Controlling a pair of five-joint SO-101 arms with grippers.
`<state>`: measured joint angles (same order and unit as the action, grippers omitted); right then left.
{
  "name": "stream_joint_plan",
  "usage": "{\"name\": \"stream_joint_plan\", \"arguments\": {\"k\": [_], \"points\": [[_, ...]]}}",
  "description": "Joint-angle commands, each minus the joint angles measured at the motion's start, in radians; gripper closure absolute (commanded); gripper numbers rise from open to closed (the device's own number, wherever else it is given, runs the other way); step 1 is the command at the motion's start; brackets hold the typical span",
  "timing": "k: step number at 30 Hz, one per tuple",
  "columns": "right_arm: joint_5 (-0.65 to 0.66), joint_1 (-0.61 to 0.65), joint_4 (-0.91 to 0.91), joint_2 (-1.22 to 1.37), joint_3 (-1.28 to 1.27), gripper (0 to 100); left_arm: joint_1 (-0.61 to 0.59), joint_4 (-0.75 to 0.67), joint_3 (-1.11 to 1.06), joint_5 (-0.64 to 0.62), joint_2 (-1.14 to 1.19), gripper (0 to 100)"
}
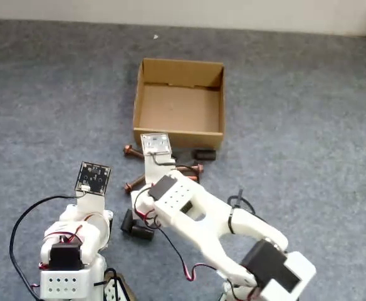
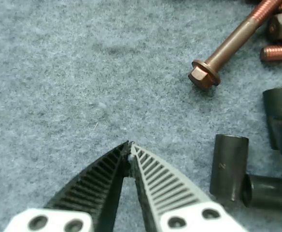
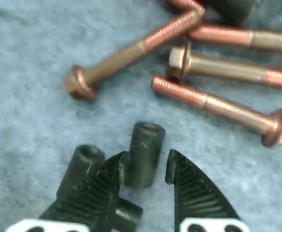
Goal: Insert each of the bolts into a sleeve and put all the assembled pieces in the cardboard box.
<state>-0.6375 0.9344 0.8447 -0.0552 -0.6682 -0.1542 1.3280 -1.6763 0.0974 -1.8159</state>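
My right gripper [image 3: 147, 163] stands open low over the carpet. An upright black sleeve [image 3: 143, 153] sits between its fingers, touching one finger with a gap to the other. Two more sleeves [image 3: 82, 166] lie beside it, and several copper bolts [image 3: 131, 50] lie just beyond. My left gripper [image 2: 130, 149] is shut on nothing, over bare carpet. Near it are two black sleeves [image 2: 228, 166] and a bolt [image 2: 232, 46]. In the high view the open cardboard box [image 1: 180, 133] stands at the back, with bolts [image 1: 133, 184] and sleeves [image 1: 136, 227] in front of it around the arms.
Grey carpet [image 1: 308, 125] covers the table. One sleeve [image 1: 203, 155] lies apart, close to the box's front wall. A lone bolt [image 1: 128, 150] sits by the box's front left corner. Cables [image 1: 20, 232] trail from both arm bases.
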Motion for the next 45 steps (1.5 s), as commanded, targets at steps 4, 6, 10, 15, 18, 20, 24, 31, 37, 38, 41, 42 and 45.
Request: {"name": "stream_joint_plan", "arguments": {"k": [4,6,10,15,18,20,24,31,37,38,41,42,45], "points": [[-0.006,-0.002,-0.013,0.031,0.024,86.4,-0.008,-0.002,-0.019,0.005,-0.007,99],[-0.006,-0.022,-0.012,0.031,0.021,86.5,-0.008,-0.002,-0.019,0.005,-0.007,99],[0.002,-0.079,-0.007,0.027,0.016,90.9,-0.008,-0.002,-0.019,0.005,-0.007,99],[0.140,-0.099,0.070,0.021,0.022,99.2,-0.008,-0.002,-0.019,0.005,-0.007,99],[0.144,-0.101,0.208,-0.070,0.024,99.4,-0.008,-0.002,-0.019,0.005,-0.007,99],[0.146,-0.101,0.272,-0.189,0.022,99.4,-0.008,-0.002,-0.019,0.005,-0.007,99],[0.229,-0.140,0.364,-0.495,0.005,99.4,-0.008,-0.002,-0.019,0.005,-0.007,99],[0.381,-0.328,0.403,-0.923,-0.160,99.4,-0.008,-0.002,-0.019,0.005,-0.007,99],[0.459,-0.478,0.397,-1.121,-0.278,99.4,-0.002,-0.002,-0.019,0.005,-0.007,99],[0.470,-0.504,0.397,-1.142,-0.288,99.4,-0.004,-0.002,-0.019,0.005,-0.007,99],[0.482,-0.561,0.395,-1.175,-0.302,99.4,-0.002,-0.002,-0.019,0.005,-0.007,99],[0.480,-0.576,0.394,-1.176,-0.312,99.4,-0.002,0.000,-0.019,0.003,-0.007,99],[0.476,-0.605,0.328,-1.181,-0.366,99.4,-0.010,0.000,-0.016,0.006,-0.007,99]]}}
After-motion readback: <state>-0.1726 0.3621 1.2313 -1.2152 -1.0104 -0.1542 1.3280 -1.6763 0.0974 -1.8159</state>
